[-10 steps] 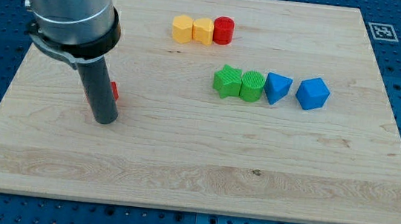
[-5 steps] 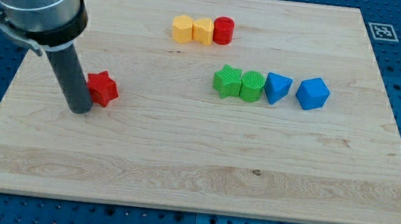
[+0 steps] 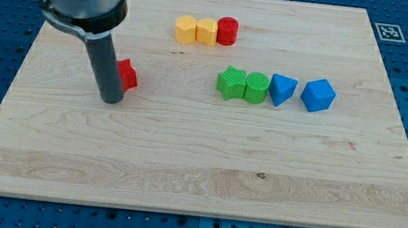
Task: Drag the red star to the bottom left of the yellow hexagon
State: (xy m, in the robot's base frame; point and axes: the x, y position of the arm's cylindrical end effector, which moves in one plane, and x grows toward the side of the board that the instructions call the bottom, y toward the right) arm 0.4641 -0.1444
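Board (image 3: 182, 172): my tip (image 3: 112, 100) shoved red star (image 3: 127, 75) rightward.

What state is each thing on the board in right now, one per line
My tip: down on the board, at the red star's left.
Red star: partly hidden behind the rod, far left of the yellow hexagon.
Yellow hexagon: in a touching row with a yellow block and red cylinder.

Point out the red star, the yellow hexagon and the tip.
red star (image 3: 128, 75), camera view, on its visible right part beside the rod.
yellow hexagon (image 3: 185, 29), camera view, on its top face.
my tip (image 3: 112, 100), camera view, on the rod's very end, at the star's lower left.
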